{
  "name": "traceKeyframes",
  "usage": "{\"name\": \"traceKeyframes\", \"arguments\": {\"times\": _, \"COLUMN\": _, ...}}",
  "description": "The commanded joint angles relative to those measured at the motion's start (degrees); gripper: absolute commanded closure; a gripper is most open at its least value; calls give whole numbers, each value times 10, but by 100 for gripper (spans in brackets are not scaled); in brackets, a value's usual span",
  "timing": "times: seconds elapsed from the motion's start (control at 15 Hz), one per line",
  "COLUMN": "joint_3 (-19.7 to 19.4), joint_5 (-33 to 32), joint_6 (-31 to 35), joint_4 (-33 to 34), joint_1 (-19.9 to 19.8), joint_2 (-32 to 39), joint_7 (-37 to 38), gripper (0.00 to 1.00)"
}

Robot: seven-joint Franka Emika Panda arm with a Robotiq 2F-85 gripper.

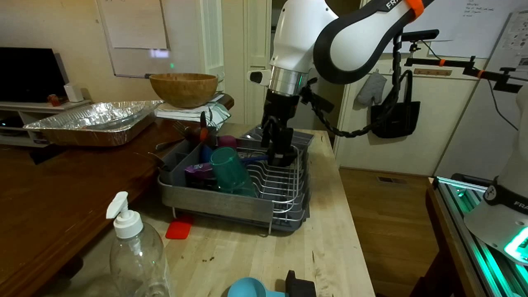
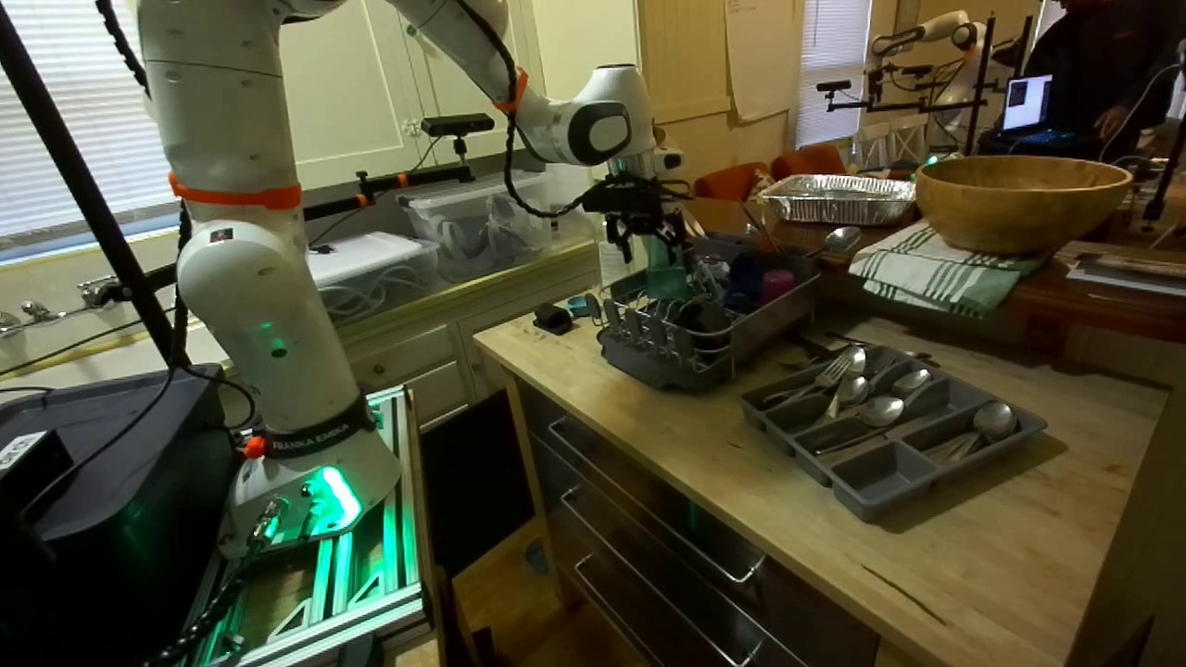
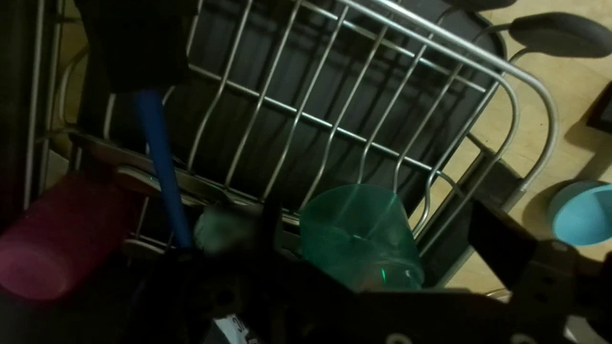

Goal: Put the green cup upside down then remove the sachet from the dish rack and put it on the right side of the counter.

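Note:
The green cup [image 1: 229, 169] leans in the dish rack [image 1: 218, 206], narrower end up. It also shows in an exterior view [image 2: 665, 278] and the wrist view [image 3: 358, 234]. My gripper [image 2: 651, 245] is above the rack near the cup. In the wrist view its black fingers [image 3: 377, 220] are wide apart with the cup between them in the picture; I see no grip. A purple shiny packet [image 1: 199, 170], perhaps the sachet, lies beside the cup. A white printed piece [image 3: 234, 329] is mostly hidden behind the gripper. The rack stands on the wooden counter [image 1: 321, 247].
A magenta cup [image 3: 52, 253] and a blue handle [image 3: 165, 167] with a black head are in the rack. On the counter are a pump bottle [image 1: 138, 255], a light blue scoop [image 1: 249, 288], a red flat piece [image 1: 180, 227] and a cutlery tray [image 2: 880, 500].

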Motion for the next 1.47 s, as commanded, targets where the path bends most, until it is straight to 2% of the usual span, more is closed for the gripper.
{"name": "traceKeyframes", "arguments": {"times": 0.0, "joint_3": 16, "joint_5": -16, "joint_6": -22, "joint_4": 23, "joint_1": -18, "joint_2": 15, "joint_7": -104, "gripper": 0}}
{"name": "traceKeyframes", "arguments": {"times": 0.27, "joint_3": 10, "joint_5": -52, "joint_6": -61, "joint_4": 50, "joint_1": -21, "joint_2": 25, "joint_7": -189, "gripper": 0}}
{"name": "traceKeyframes", "arguments": {"times": 0.33, "joint_3": 12, "joint_5": -34, "joint_6": -28, "joint_4": 25, "joint_1": -17, "joint_2": 11, "joint_7": -155, "gripper": 0}}
{"name": "traceKeyframes", "arguments": {"times": 0.8, "joint_3": 13, "joint_5": -36, "joint_6": -31, "joint_4": 29, "joint_1": -18, "joint_2": 12, "joint_7": -158, "gripper": 0}}
{"name": "traceKeyframes", "arguments": {"times": 0.87, "joint_3": 15, "joint_5": -49, "joint_6": 8, "joint_4": 28, "joint_1": -20, "joint_2": 16, "joint_7": -196, "gripper": 0}}
{"name": "traceKeyframes", "arguments": {"times": 1.0, "joint_3": 19, "joint_5": -57, "joint_6": 41, "joint_4": 32, "joint_1": -25, "joint_2": 22, "joint_7": -250, "gripper": 0}}
{"name": "traceKeyframes", "arguments": {"times": 1.2, "joint_3": 26, "joint_5": -56, "joint_6": 73, "joint_4": 38, "joint_1": -31, "joint_2": 29, "joint_7": -338, "gripper": 0}}
{"name": "traceKeyframes", "arguments": {"times": 1.4, "joint_3": 41, "joint_5": -38, "joint_6": 77, "joint_4": 47, "joint_1": -43, "joint_2": 40, "joint_7": -445, "gripper": 0}}
